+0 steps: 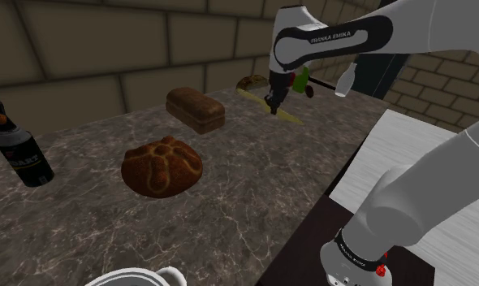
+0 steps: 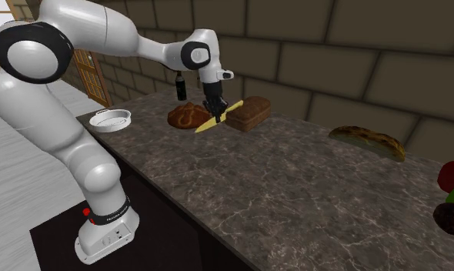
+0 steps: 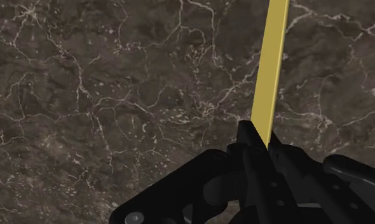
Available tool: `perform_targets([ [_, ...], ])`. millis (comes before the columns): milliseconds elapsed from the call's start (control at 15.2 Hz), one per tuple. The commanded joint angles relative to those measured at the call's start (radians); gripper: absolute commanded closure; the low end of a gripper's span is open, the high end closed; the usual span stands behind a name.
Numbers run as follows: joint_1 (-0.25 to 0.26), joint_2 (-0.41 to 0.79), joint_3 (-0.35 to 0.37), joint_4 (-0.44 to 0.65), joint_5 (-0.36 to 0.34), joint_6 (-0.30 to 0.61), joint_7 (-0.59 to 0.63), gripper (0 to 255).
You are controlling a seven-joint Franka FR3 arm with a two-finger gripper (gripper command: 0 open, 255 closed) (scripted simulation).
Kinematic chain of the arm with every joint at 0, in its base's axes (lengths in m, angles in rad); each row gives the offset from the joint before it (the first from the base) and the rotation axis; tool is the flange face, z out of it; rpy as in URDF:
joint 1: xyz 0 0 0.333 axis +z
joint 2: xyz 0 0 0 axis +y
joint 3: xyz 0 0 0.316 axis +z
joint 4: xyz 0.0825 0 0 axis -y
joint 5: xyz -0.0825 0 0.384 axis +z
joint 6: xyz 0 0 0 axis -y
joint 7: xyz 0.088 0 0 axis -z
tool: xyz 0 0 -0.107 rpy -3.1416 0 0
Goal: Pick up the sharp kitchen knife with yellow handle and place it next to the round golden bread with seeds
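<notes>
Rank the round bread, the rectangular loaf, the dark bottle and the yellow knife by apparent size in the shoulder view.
1. Round brown scored bread, though it lies nearer than the loaf.
2. Dark labelled bottle.
3. Rectangular dark brown loaf.
4. Thin yellow knife.

White glossy arm (image 2: 79, 46), fat rounded segments, dark grey rings at joints, black band w/ white FRANKA EMIKA lettering (image 1: 331, 36), small red marks (image 2: 85, 212) near the base (image 2: 102, 235), all-black gripper (image 3: 259, 140) w/ round screw heads (image 3: 134, 217) on its body
</notes>
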Motion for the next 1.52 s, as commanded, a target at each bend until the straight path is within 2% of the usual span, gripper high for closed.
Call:
perform_targets([
  [0,0.016,-0.043,0.029,-0.046,0.003,-0.005,0.045,255],
  [726,0.125,-0.215,0.213,-0.188,0.084,-0.074,0.289,255],
  [1254,0.216,-0.258,0.361,-0.204,0.177,-0.120,0.475,255],
  [1452,0.223,-0.254,0.374,-0.226,0.183,-0.095,0.491,255],
])
